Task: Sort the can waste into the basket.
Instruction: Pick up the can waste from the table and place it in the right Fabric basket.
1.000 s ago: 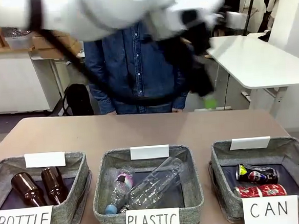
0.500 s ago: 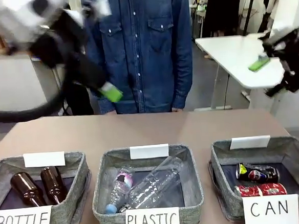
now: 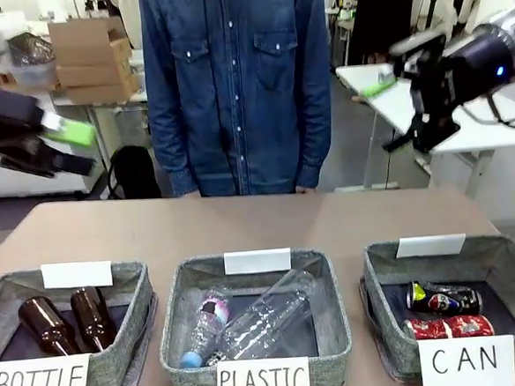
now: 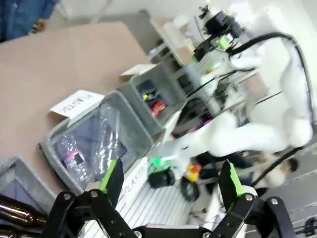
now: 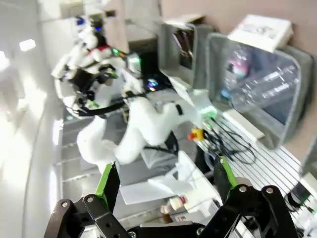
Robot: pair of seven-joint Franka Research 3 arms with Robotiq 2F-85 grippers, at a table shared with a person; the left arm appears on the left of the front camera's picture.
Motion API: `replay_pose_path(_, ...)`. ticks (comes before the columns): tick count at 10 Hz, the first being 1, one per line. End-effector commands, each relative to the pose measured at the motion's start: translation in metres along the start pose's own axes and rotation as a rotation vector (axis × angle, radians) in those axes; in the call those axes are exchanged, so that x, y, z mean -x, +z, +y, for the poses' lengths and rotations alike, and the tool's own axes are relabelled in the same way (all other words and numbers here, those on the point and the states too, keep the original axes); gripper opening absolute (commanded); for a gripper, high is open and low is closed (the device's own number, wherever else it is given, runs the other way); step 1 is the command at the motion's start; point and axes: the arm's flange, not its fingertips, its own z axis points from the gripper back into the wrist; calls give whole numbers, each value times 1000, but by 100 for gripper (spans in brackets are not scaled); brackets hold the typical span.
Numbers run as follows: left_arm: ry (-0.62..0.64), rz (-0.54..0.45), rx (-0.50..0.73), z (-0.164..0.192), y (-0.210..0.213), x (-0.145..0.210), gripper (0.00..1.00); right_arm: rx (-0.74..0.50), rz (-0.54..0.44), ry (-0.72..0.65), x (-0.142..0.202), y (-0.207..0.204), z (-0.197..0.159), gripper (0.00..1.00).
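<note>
Two cans lie in the grey basket (image 3: 375,277) signed "CAN" at the front right: a dark blue-black can (image 3: 443,299) and, in front of it, a red can (image 3: 449,327). My left gripper (image 3: 82,150) hangs open high over the table's far left, holding nothing. At the upper right, well above the basket, my right gripper (image 3: 385,115) is also open and holds nothing. The left wrist view shows the left gripper (image 4: 171,178) with its jaws wide apart, and far off the CAN basket (image 4: 171,82) with the red can (image 4: 158,106). In the right wrist view the right gripper (image 5: 166,178) is open too.
The middle basket (image 3: 174,327) signed "PLASTIC" holds clear plastic bottles (image 3: 262,321). The left basket (image 3: 138,312) signed "BOTTLE" holds two brown glass bottles (image 3: 68,323). A person in a denim shirt (image 3: 236,80) stands at the table's far edge. A white table (image 3: 466,134) stands behind, right.
The left arm swung from across the top of the picture to the far left. The right arm came in at the right and shifted leftward. Both cans lie still.
</note>
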Motion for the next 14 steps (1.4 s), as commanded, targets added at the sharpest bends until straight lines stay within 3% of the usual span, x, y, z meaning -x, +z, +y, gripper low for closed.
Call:
replay_pose_path(1,68,-47,130,47,-1,36,100,-76,-102,47,6,10,2,100)
replay_pose_path(2,58,-70,180,65,2,49,100,-83,-143,39,7,20,0,100)
replay_pose_path(3,-23,-49,170,78,-2,61,100,-40,-42,7,-1,6,4,100)
replay_pose_path(4,72,-67,116,43,21,0,100,-40,-42,7,-1,6,4,100)
replay_pose_path(14,72,-67,116,43,21,0,100,-40,-42,7,-1,6,4,100)
